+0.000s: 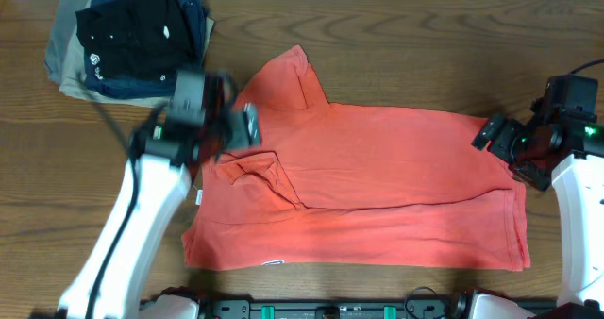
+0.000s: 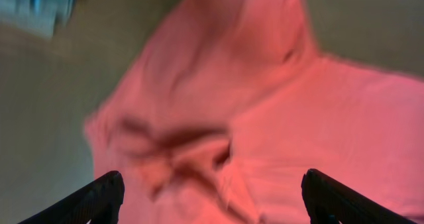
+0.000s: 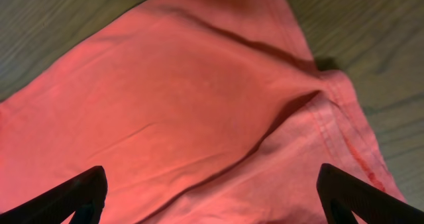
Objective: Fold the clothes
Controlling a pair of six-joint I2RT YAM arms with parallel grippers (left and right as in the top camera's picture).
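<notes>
Across the middle of the desk [image 1: 406,45], the coral-red T-shirt [image 1: 377,168] is lying spread out sideways, its neck end pointing toward our left arm and its hem [image 1: 521,225] toward our right. One sleeve [image 1: 293,78] is sticking out toward the far edge of the desk. A long crease is running lengthwise through the body, from the rumpled neck area to the hem.

Our left fingers [image 1: 247,125] are hovering over the neck end, just beside that sleeve, and they are showing up blurred from overhead. They are standing spread wide with nothing between them. Through the left wrist camera we are seeing bunched, blurry red cloth below, with bare wood around it.

Our right fingers [image 1: 493,133] are hanging at the far corner of the hem, also spread wide and gripping nothing. Below them the stitched edge of the shirt is lying with a soft ridge in it, with bare wood beyond. Neither pair is touching the fabric.

Well apart from the shirt, at the far left corner, a stack of folded garments [image 1: 123,36] is sitting, black over navy over khaki.
</notes>
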